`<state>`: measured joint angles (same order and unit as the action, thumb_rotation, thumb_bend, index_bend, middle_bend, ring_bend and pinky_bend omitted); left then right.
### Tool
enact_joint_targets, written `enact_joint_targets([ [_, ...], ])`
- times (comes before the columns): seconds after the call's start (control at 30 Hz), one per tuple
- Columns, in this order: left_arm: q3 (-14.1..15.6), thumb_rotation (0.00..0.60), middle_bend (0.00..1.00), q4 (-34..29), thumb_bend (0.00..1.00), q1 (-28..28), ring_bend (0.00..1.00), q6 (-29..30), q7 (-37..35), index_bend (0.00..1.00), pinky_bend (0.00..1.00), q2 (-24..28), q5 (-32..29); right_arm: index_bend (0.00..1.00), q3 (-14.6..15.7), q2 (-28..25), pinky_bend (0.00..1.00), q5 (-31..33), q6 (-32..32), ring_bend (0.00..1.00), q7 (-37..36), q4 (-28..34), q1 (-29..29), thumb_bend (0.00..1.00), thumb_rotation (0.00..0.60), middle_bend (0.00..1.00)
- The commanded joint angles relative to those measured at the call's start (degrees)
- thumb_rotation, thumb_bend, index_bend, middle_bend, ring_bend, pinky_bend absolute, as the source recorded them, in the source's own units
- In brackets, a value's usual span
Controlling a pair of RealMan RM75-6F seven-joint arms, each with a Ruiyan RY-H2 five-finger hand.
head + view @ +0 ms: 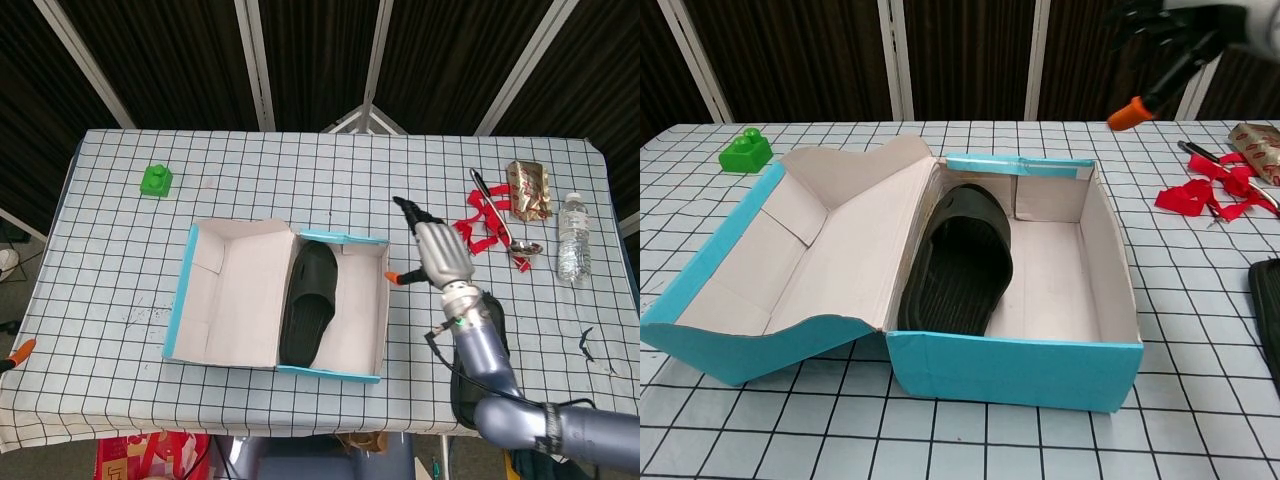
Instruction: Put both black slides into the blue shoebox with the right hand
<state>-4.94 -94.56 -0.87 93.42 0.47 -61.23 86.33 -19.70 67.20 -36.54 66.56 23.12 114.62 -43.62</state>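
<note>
At the upper left of the head view a green toy block (155, 180) sits on the checked tablecloth (120, 270). Left of centre lies the blue shoebox (372, 241), its lid flap folded open to the left. One black slide (308, 303) lies inside the box, against the left wall of the open compartment, right side up in the chest view (962, 262).

Right of the box, the right hand (437, 250) hangs above the table at centre right, clear of the box rim, its fingers spread apart and holding nothing; an orange-tipped digit points toward the box. In the chest view the same hand (1170, 35) shows blurred at the top right corner.

Below the hand, the second black slide (497, 330) lies on the cloth, mostly hidden behind the forearm. Further right, at upper right, are a red strap (470, 228), a metal spoon (500, 222), a foil packet (528, 190) and a water bottle (573, 238). The left hand just shows at the left edge of the head view.
</note>
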Motion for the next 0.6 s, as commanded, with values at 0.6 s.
enact_joint_targets([
  [0.6,-0.17,0.600,0.00,0.58,0.16,0.23,0.00,2.34,1.06,0.08,0.00,-1.57,1.93,0.08,23.51,-13.08,0.23,-44.81,11.83,0.19,-27.72,-5.30,34.58,0.05,0.600,0.13],
])
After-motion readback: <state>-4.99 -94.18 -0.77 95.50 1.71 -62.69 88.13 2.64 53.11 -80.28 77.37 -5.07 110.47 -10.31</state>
